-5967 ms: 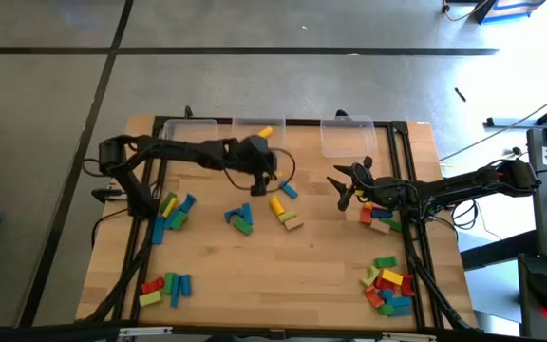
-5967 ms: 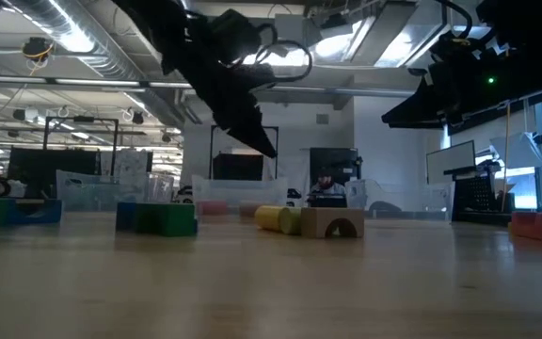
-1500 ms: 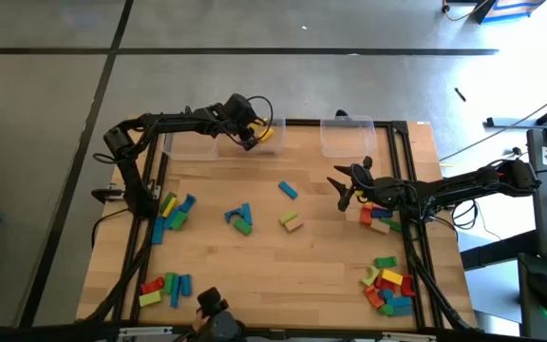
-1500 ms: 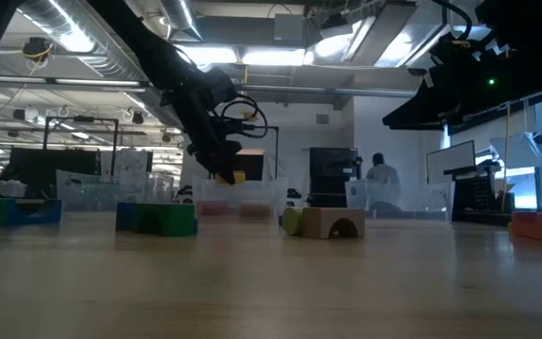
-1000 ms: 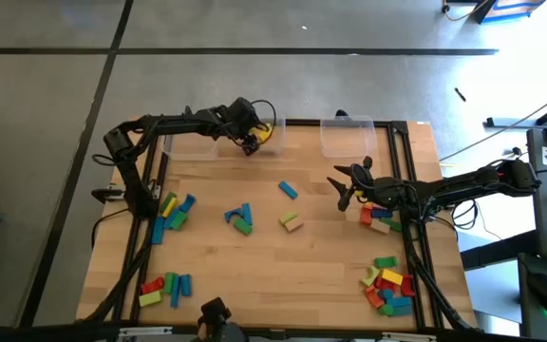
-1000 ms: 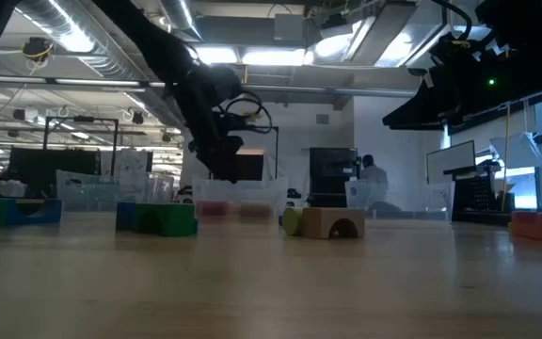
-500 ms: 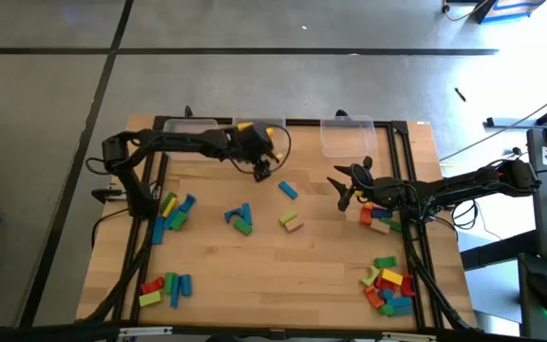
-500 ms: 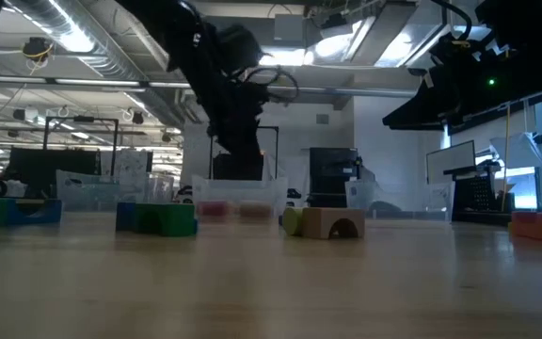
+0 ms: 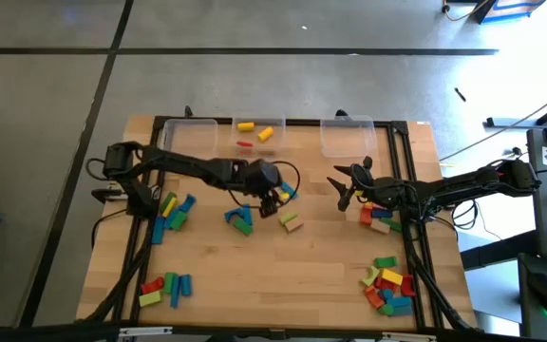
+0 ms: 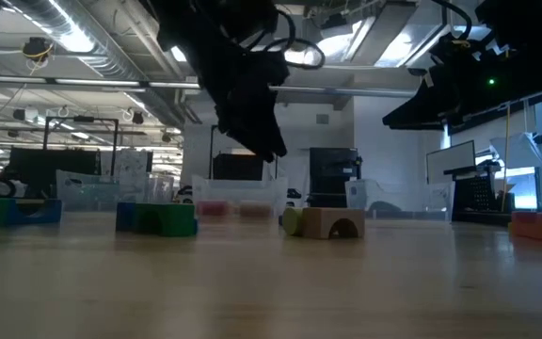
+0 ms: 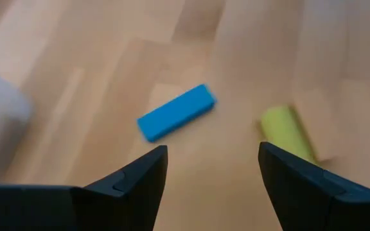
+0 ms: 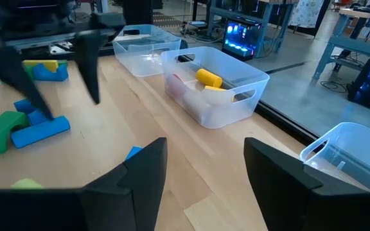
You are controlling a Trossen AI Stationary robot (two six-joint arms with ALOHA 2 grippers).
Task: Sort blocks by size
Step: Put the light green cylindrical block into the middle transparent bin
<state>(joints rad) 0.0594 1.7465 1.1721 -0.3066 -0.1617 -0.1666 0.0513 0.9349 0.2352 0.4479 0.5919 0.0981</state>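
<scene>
Directly below open left end effector (image 11: pixel 211 170), blue block (image 11: pixel 176 120)

Yellow block (image 9: pixel 246 125) now in middle bin (image 9: pixel 257 132); left gripper (image 9: pixel 272 201) back over table centre, empty.

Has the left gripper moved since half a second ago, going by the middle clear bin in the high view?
Yes. The left gripper has come away from the middle clear bin toward the table's centre, and now hangs open over the lone blue block.
</scene>
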